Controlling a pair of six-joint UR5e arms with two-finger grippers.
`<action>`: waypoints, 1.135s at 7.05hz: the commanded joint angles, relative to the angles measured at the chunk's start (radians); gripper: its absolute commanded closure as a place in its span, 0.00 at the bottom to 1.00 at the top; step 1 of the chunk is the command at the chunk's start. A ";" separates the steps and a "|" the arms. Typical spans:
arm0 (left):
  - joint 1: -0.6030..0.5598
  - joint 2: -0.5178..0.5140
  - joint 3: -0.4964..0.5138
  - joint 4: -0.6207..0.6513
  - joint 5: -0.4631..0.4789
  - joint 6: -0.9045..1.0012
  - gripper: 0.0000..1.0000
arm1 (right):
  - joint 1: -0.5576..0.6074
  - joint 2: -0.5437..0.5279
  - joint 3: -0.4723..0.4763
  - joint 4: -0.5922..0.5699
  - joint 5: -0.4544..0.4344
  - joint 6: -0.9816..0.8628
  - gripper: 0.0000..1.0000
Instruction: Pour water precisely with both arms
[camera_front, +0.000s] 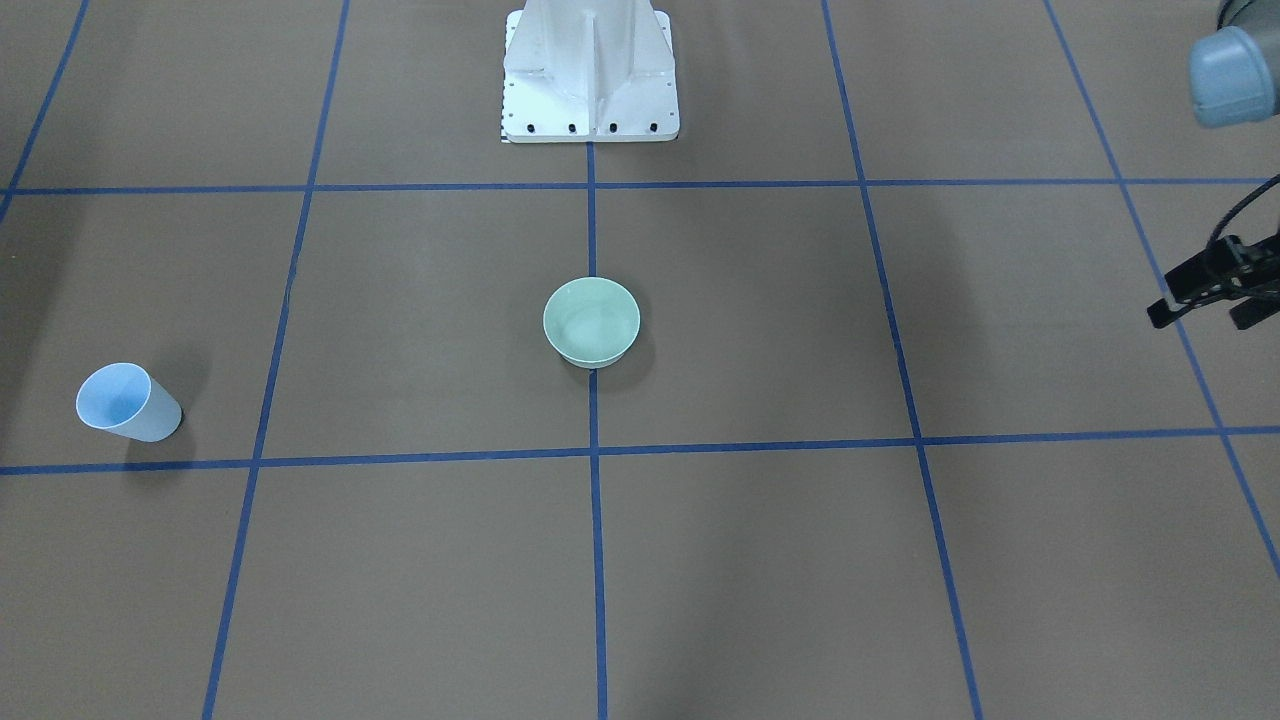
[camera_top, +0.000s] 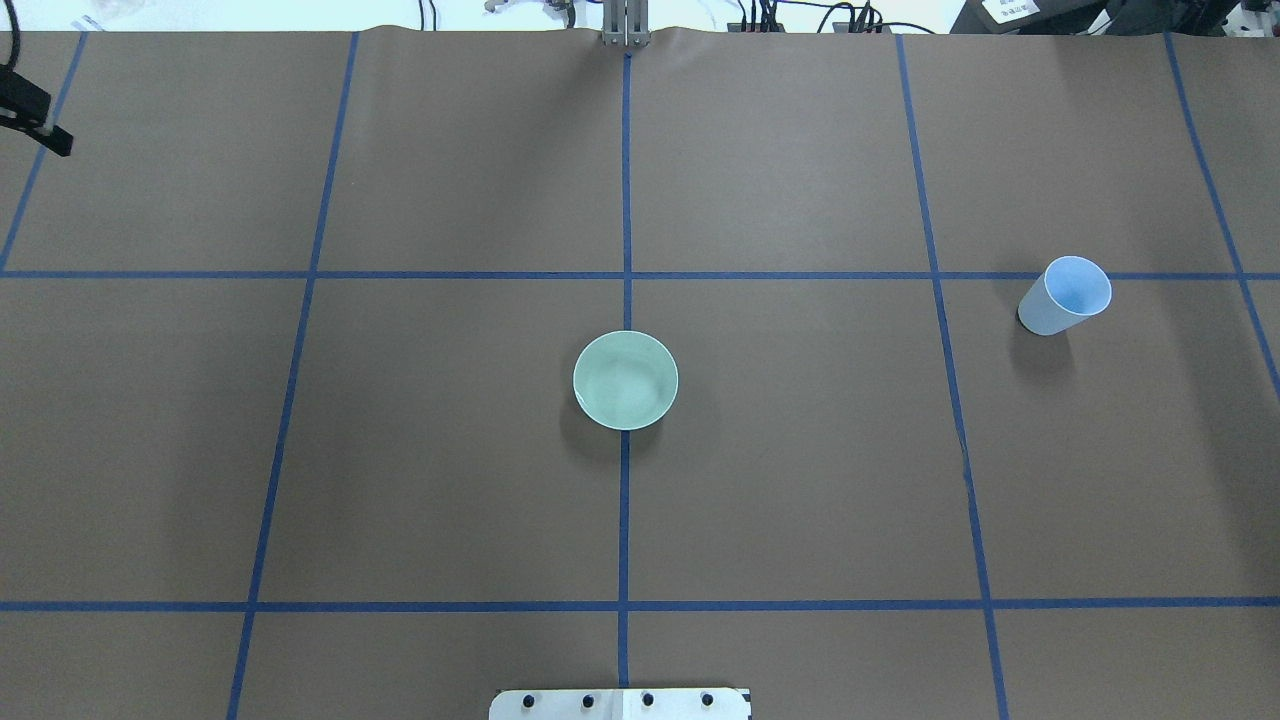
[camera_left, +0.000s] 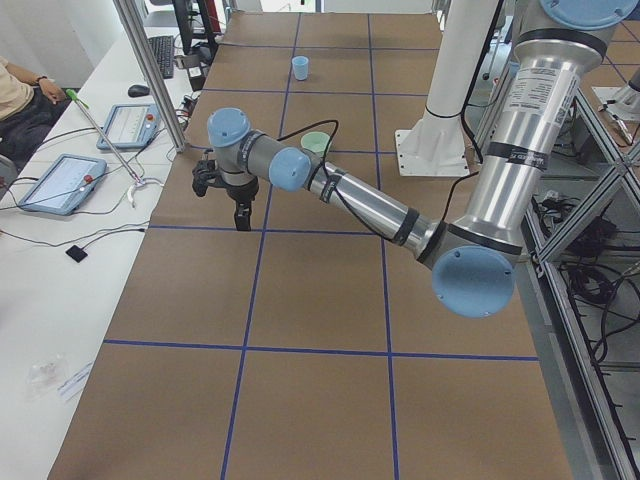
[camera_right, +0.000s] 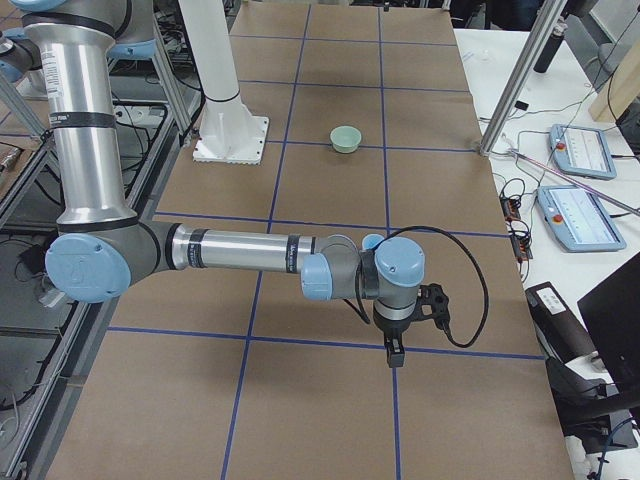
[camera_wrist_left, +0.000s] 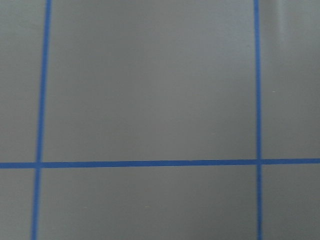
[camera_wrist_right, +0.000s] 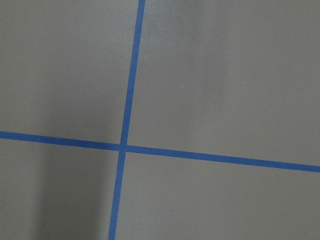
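A mint-green bowl (camera_front: 592, 320) (camera_top: 626, 380) stands at the table's middle, with a faint sheen inside that may be the water. A light-blue cup (camera_front: 126, 402) (camera_top: 1065, 295) stands upright far off on my right side; I cannot tell what is in it. My left gripper (camera_front: 1203, 312) (camera_top: 35, 112) hovers open and empty at the table's far left edge, well away from the bowl. My right gripper (camera_right: 415, 340) shows only in the exterior right view, well away from the cup (camera_right: 372, 241); I cannot tell whether it is open or shut. Both wrist views show only bare mat.
The white pedestal (camera_front: 590, 80) (camera_top: 620, 703) stands at the robot's side of the table. The brown mat has blue tape grid lines (camera_top: 625, 200). Metal posts (camera_left: 150, 70), control tablets (camera_left: 60, 182) and cables lie along the operators' edge. A person sits beyond the table (camera_left: 20, 95).
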 joint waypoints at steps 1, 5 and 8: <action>0.149 -0.099 -0.001 -0.004 0.061 -0.199 0.00 | 0.000 0.002 0.001 0.002 0.003 0.002 0.00; 0.453 -0.236 0.008 -0.005 0.233 -0.480 0.00 | -0.003 0.008 -0.001 0.002 0.012 0.002 0.00; 0.581 -0.285 0.086 -0.124 0.330 -0.599 0.00 | -0.003 0.008 0.001 0.004 0.014 0.002 0.00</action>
